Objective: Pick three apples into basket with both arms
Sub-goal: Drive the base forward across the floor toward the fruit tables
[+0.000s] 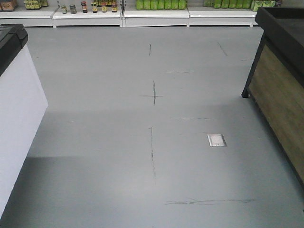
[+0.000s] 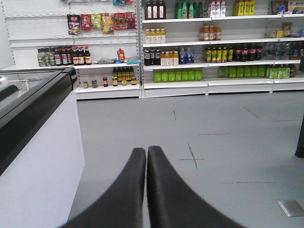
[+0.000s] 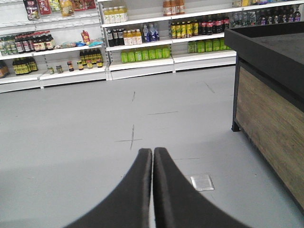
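Apples and the basket appear in none of the three views, so their place cannot be told. The left claw (image 2: 146, 151) has its two dark fingers pressed together along their length, with nothing between them. It hangs over the grey floor (image 2: 228, 123). To the left of this claw, near it, stands a white chest (image 2: 38, 166) with a black rim on top. Ahead of the claw and a little to its right, a thin cross mark (image 2: 192, 159) is drawn on the floor. Further to the right, at the lower edge of the view, lies a small metal plate (image 2: 290, 207). Far ahead of the claw stand shop shelves (image 2: 204, 83) full of bottles and jars, with a row of green bottles (image 2: 178, 75) on a low board.

The right claw (image 3: 152, 151) is also closed, finger against finger, and it grips nothing. The metal plate lies on the floor just to the right of its tips. To the right of this claw stands a wooden counter (image 3: 270, 128) with a black top, its dark leg resting on the floor. The cross mark is ahead of this claw and slightly to its left, and the shelves are well beyond it. The front view shows the floor between the chest and the counter, with the plate nearer to the counter.
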Controlling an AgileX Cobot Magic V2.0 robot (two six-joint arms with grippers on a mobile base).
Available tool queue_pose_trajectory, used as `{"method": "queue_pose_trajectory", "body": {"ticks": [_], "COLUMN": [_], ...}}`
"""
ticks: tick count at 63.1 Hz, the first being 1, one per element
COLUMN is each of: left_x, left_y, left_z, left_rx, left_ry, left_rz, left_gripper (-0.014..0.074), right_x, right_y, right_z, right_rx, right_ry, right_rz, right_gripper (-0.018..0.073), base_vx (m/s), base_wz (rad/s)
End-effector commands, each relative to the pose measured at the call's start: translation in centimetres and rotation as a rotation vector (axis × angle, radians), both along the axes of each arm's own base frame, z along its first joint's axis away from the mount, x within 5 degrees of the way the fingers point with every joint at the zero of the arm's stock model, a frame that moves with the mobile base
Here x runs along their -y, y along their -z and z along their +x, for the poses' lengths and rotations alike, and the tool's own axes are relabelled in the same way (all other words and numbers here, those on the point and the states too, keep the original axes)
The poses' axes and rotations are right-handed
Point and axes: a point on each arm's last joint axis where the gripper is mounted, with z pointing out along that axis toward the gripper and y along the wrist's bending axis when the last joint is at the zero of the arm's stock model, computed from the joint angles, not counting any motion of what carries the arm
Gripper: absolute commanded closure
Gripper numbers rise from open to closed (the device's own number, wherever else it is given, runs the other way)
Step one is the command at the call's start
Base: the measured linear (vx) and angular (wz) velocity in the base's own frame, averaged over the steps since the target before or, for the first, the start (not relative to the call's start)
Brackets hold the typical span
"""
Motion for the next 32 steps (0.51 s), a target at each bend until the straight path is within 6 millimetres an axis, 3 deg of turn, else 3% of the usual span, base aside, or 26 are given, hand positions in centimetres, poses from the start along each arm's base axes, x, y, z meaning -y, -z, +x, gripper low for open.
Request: {"method": "queue_pose_trajectory", "body": {"ticks": [1, 32], "left_x": [0.03, 0.03], "left_y": [-0.6, -0.6], "left_z": [-0.11, -0.11], "left_rx": [0.088, 0.088], "left_ry": [0.004, 0.004], "left_rz": [-0.01, -0.01], "left_gripper": [0.0603, 0.0603], "right_x": [-0.01, -0.01], "right_y": [-0.23, -0.23], "right_z": [0.01, 0.01], "right_rx": [0.069, 0.069], "right_ry": [0.0, 0.0], "right_rz": [-0.017, -0.017], "right_gripper": [0.0568, 0.0568], "base_vx": [0.0, 0.0], "base_wz": [0.0, 0.0]}}
